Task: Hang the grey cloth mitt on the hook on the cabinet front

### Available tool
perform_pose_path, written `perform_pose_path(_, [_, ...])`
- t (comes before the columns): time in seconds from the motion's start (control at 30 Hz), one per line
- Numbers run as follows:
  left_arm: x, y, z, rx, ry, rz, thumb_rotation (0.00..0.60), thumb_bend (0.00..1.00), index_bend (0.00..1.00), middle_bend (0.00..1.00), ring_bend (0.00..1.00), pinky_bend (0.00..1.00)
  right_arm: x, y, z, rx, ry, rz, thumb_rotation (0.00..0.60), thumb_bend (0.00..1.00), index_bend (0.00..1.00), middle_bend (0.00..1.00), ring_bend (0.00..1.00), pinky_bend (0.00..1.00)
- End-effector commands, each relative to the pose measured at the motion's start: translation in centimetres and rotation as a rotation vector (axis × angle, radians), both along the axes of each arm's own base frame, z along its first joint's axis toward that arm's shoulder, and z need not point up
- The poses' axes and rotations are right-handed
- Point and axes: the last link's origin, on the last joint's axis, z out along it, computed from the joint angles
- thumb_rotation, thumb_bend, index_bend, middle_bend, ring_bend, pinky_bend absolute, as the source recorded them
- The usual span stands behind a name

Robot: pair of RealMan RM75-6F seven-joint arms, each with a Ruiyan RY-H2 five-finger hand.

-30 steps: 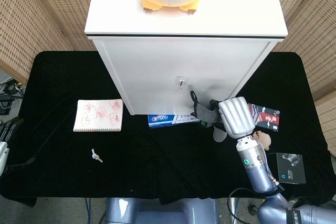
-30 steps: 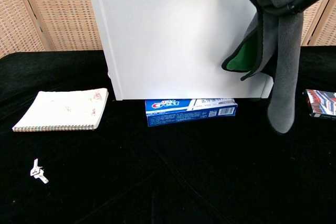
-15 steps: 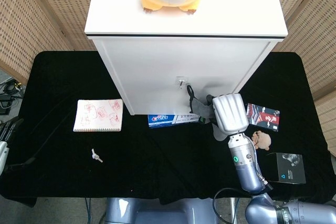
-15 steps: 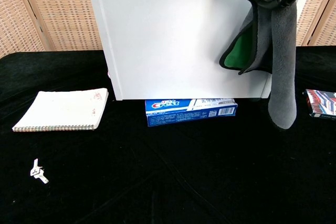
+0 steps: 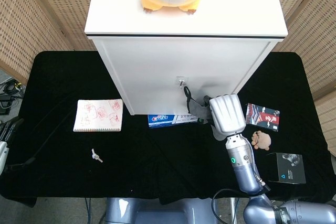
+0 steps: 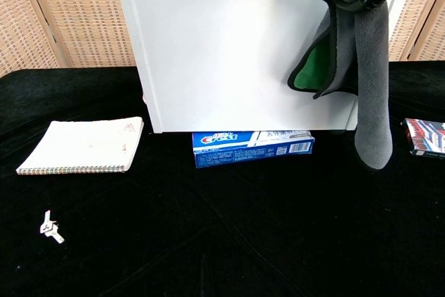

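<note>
Right hand grips grey mitt — finger closure seemingly hidden.

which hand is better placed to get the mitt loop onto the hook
The right hand: it holds the grey mitt against the cabinet front, its loop just beside the hook. The left hand sits at the table's far left edge.

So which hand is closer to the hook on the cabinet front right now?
Right. The right hand holds the grey cloth mitt just right of and below the hook; the left hand sits far off at the table's left edge.
</note>
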Motion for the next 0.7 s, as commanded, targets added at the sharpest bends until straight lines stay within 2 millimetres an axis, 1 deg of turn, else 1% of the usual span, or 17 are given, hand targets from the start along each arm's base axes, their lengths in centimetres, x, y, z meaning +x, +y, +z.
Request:
perform_pose_path(0.03, [-0.01, 0.0, 0.0, 0.0, 0.001, 0.0, 0.6, 0.0, 0.0, 0.0, 0.0, 0.0, 0.09, 0.02, -0.14, -0.001, 0.004, 0.003, 0.6, 0.66, 0.87, 1.0, 1.0, 1.0])
perform_pose_path(0.43, [-0.04, 0.01, 0.05, 0.0, -0.002, 0.001, 0.6, 0.0, 0.0, 0.0, 0.0, 0.0, 0.68, -0.04, -0.26, -0.011, 0.016, 0.004, 0.6, 0.65, 0.87, 1.0, 1.0, 1.0])
perform_pose_path(0.7, [-0.02, 0.0, 0.06, -0.001, -0.003, 0.0, 0.6, 0.0, 0.0, 0.0, 0.0, 0.0, 0.69, -0.04, -0.68, -0.019, 0.069, 0.003, 0.6, 0.66, 0.87, 1.0, 1.0, 1.0])
